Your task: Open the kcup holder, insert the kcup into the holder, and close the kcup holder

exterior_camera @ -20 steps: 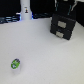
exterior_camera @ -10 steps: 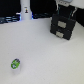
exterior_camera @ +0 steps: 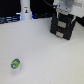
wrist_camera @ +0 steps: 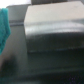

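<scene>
On the white bench point(exterior_camera: 40, 50) | your claw point(exterior_camera: 64, 15) sits at the kcup holder point(exterior_camera: 62, 27), grip state unreadable | kcup point(exterior_camera: 16, 63) well apart

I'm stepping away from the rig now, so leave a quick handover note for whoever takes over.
End effector: at the kcup holder, at the exterior view's upper right; open or shut cannot be told.
Kcup holder: looks closed; the blurry wrist view shows a pale metal piece and a dark boxy surface.
Kcup: lies on the white table, lower left in the exterior view, far from the holder.
Done: nothing visible.
Left: open holder, insert kcup, close holder.
</scene>
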Available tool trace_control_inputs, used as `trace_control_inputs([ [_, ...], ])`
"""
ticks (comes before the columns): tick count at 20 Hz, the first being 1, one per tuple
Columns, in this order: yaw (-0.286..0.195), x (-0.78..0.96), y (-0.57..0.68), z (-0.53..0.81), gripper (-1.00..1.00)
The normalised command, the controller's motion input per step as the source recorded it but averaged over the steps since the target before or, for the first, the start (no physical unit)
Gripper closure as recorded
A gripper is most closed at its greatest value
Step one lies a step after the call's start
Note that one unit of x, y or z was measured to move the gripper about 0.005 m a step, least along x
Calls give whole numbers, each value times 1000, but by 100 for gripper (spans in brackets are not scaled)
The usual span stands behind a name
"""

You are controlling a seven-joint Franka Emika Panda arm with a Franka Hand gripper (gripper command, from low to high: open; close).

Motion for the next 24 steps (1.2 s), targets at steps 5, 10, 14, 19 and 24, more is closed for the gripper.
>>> trace_control_inputs([
  [5, -21, -299, 31, -256, 100],
  [10, -13, -41, -8, -12, 100],
  [14, -10, 28, -18, 0, 100],
  [19, -12, 43, -20, -3, 100],
  [24, -11, -51, -18, -3, 100],
])
